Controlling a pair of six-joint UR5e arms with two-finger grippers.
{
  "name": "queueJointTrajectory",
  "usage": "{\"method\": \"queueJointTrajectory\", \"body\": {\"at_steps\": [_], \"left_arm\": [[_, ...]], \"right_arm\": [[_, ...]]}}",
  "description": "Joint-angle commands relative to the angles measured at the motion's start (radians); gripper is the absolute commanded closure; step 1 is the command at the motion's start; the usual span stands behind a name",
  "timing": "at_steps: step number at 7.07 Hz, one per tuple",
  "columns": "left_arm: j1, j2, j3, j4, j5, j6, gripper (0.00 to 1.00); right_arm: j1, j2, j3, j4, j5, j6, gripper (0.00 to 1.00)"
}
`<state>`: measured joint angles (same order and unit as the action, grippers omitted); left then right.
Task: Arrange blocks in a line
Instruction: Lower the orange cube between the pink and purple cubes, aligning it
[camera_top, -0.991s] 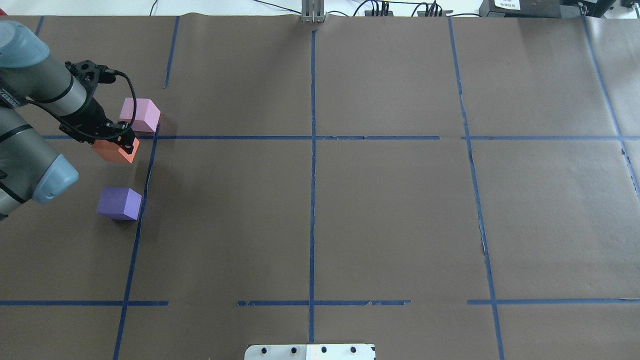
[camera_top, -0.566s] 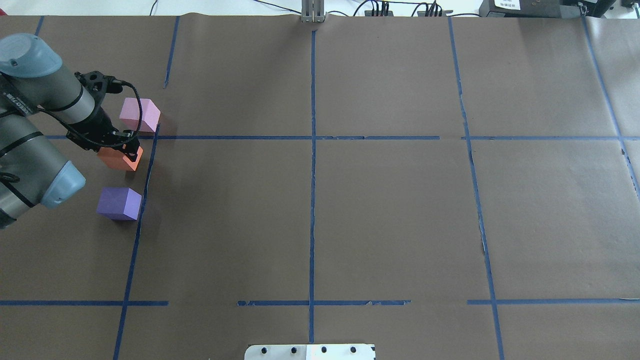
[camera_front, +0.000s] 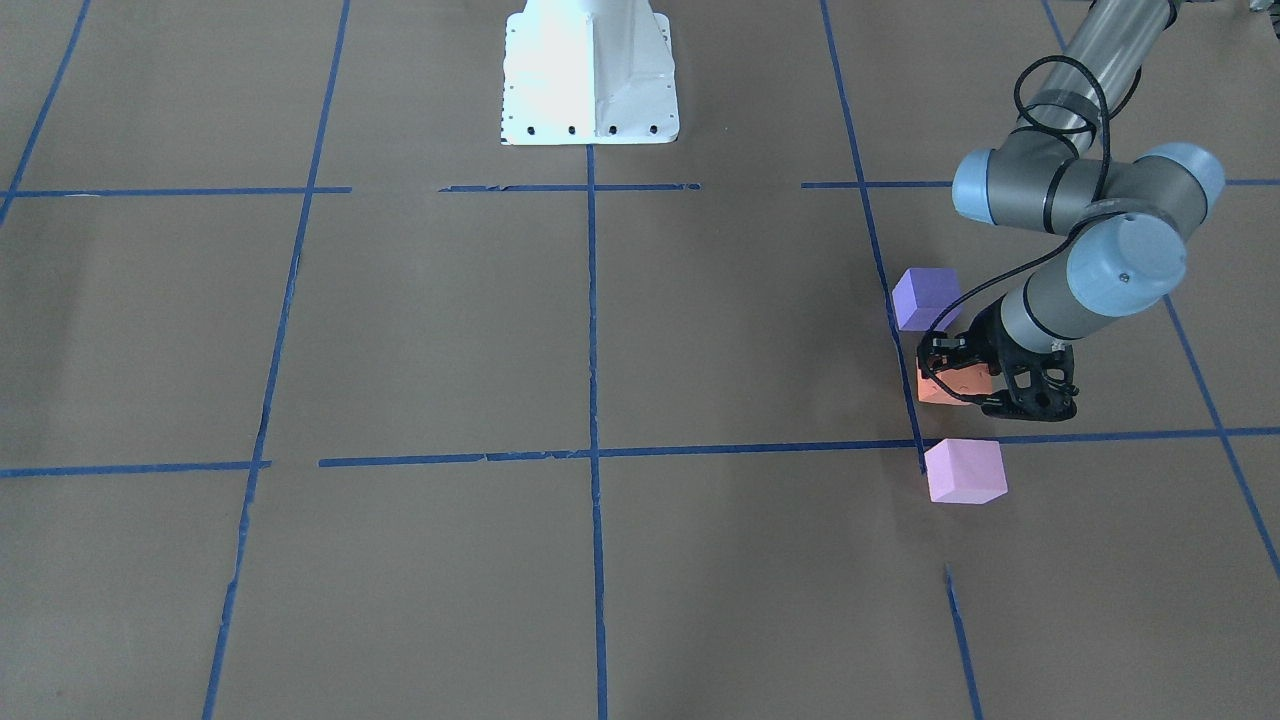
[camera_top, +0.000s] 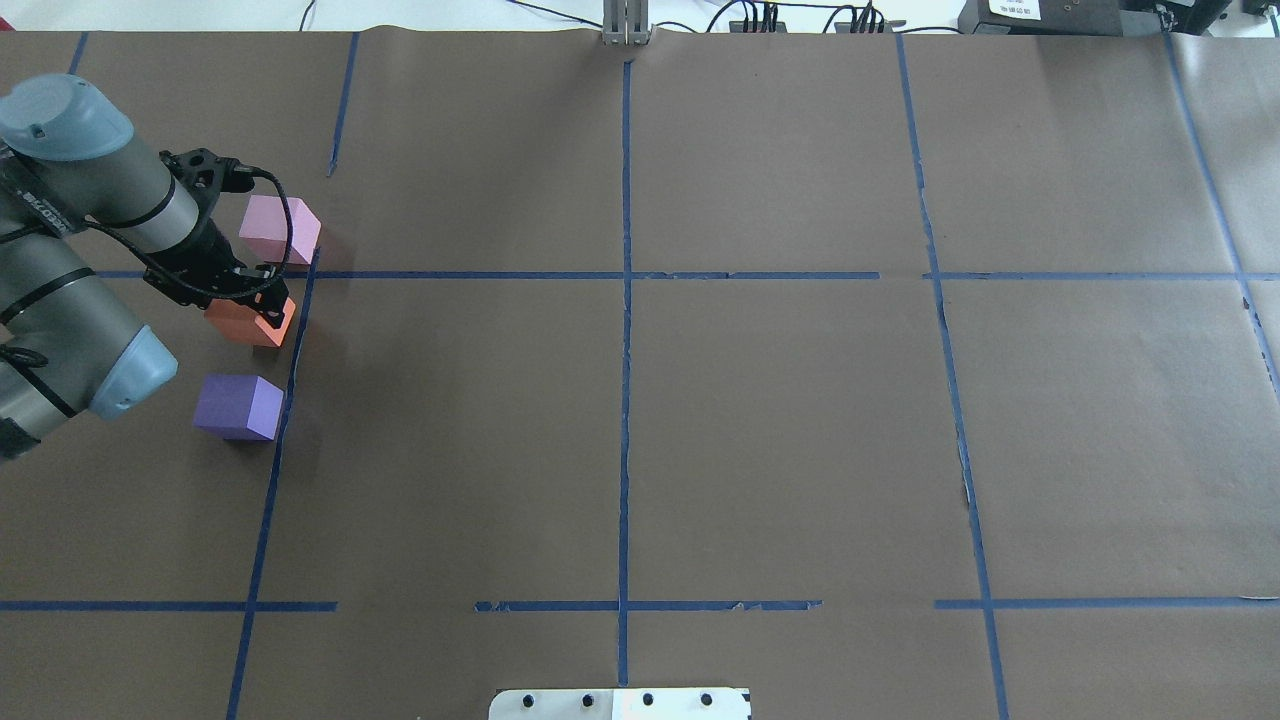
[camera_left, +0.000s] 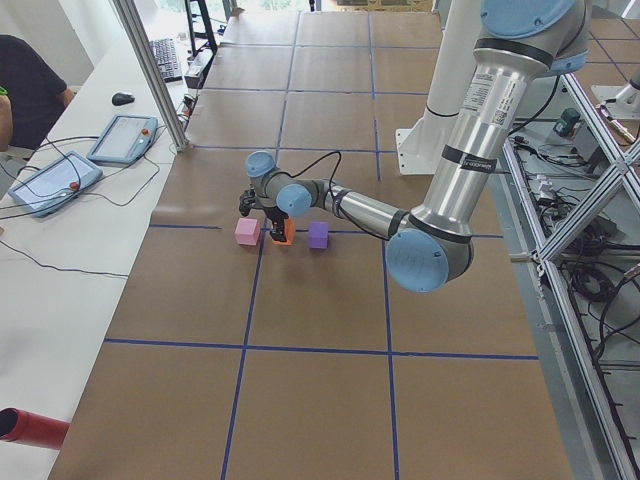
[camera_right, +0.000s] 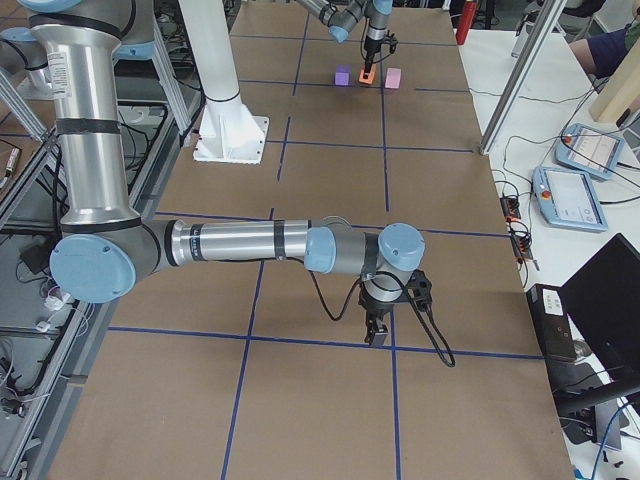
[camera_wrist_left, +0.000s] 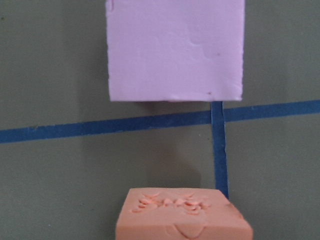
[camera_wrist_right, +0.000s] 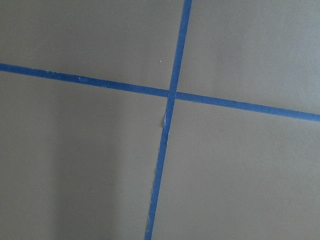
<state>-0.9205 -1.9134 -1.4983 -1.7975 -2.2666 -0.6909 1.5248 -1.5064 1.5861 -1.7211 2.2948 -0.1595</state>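
Three cubes stand near the table's left end, beside a blue tape line. The pale pink block (camera_top: 280, 228) is farthest, the orange block (camera_top: 245, 325) in the middle, the purple block (camera_top: 238, 406) nearest. My left gripper (camera_top: 258, 303) points down and is shut on the orange block (camera_front: 940, 388), low at the paper. In the left wrist view the orange block (camera_wrist_left: 182, 220) sits at the bottom edge and the pink block (camera_wrist_left: 175, 50) lies ahead of it, past a tape line. My right gripper (camera_right: 378, 335) hangs over a tape crossing far from the blocks; I cannot tell whether it is open.
Brown paper with a blue tape grid (camera_top: 625, 300) covers the table. The robot's white base plate (camera_front: 590, 75) stands at the middle of the near edge. Tablets and cables (camera_left: 60, 180) lie on the white bench beyond the far edge.
My left gripper has carried the orange block down and slightly right, closer to the tape line, between the pink and purple blocks. The other two blocks have not moved.
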Motion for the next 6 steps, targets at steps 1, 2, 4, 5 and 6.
{"method": "queueJointTrajectory", "body": {"at_steps": [1,2,4,5,6], "left_arm": [[0.000,-0.004,0.016,-0.035,-0.001,-0.050,0.62],[0.000,-0.004,0.019,-0.042,-0.001,-0.055,0.61],[0.002,-0.004,0.023,-0.042,-0.001,-0.056,0.57],[0.002,-0.004,0.024,-0.042,-0.001,-0.056,0.49],[0.002,-0.004,0.029,-0.042,-0.001,-0.056,0.42]], "right_arm": [[0.000,0.000,0.000,0.000,0.000,0.000,0.00],[0.000,0.000,0.000,0.000,0.000,0.000,0.00],[0.000,0.000,0.000,0.000,0.000,0.000,0.00],[0.000,0.000,0.000,0.000,0.000,0.000,0.00],[0.000,0.000,0.000,0.000,0.000,0.000,0.00]]}}
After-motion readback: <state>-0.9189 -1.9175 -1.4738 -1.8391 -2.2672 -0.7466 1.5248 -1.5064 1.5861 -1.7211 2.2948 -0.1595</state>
